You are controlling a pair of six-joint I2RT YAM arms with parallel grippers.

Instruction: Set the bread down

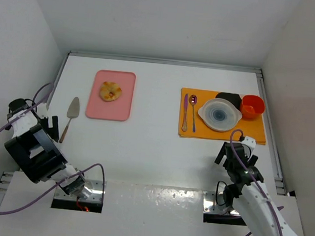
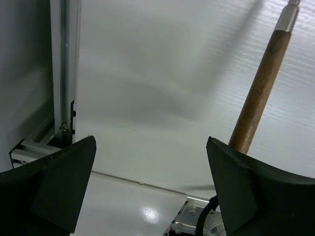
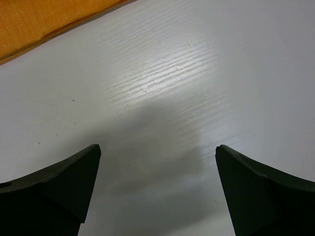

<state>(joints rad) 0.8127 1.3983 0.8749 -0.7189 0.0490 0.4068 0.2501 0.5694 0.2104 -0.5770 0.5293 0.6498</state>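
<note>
**Q:** Where is the bread lying, as you are looking down from the overhead camera?

**A:** The bread, a small golden-brown knotted bun, is sitting on a pink board at the far left of the white table. Nothing is touching it.

**Q:** What are your two grippers doing?

**A:** Your left gripper is hovering near the table's left edge with its jaws spread wide and nothing between them. Its wrist camera is showing bare table between the dark fingers, with the wooden handle of a spatula just beside the right-hand one but not gripped. Your right gripper is also standing fully open and empty, just on the near side of an orange placemat, with only white table under it.

**Q:** What is waiting on that placemat?

**A:** A white plate with a grey-blue centre is sitting in the middle, with a knife and a spoon to its left. A red cup is standing to its right and a black container behind it.

**Q:** So how far along are you?

**A:** You are at the very start, by the look of it. The bread is well apart from the plate, which seems the likely destination, though the task is not naming one. Reaching, lifting, carrying and setting down are all remaining.
</note>
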